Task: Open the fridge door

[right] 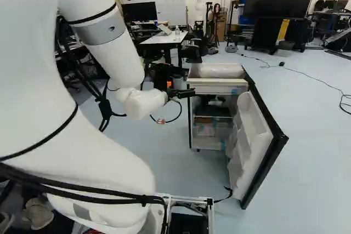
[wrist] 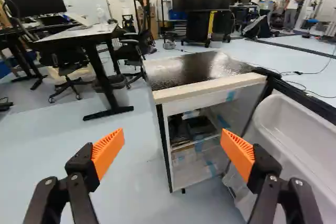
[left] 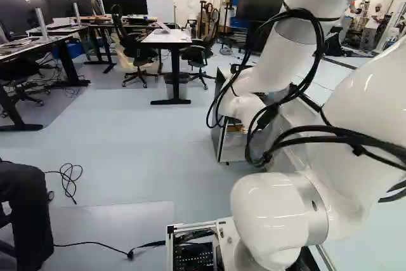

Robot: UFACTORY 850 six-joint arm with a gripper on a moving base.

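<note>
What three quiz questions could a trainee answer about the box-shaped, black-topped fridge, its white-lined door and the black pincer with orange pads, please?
1. True or false: the white-lined door of the box-shaped, black-topped fridge stands open.

2. Choose one. In the wrist view, the orange pads of the black pincer are:
A) pressed together
B) apart, with nothing gripped
C) closed on the door's edge

3. Fill in the colour: the inner side of the door is ____.

Key: 1 true; 2 B; 3 white.
</note>
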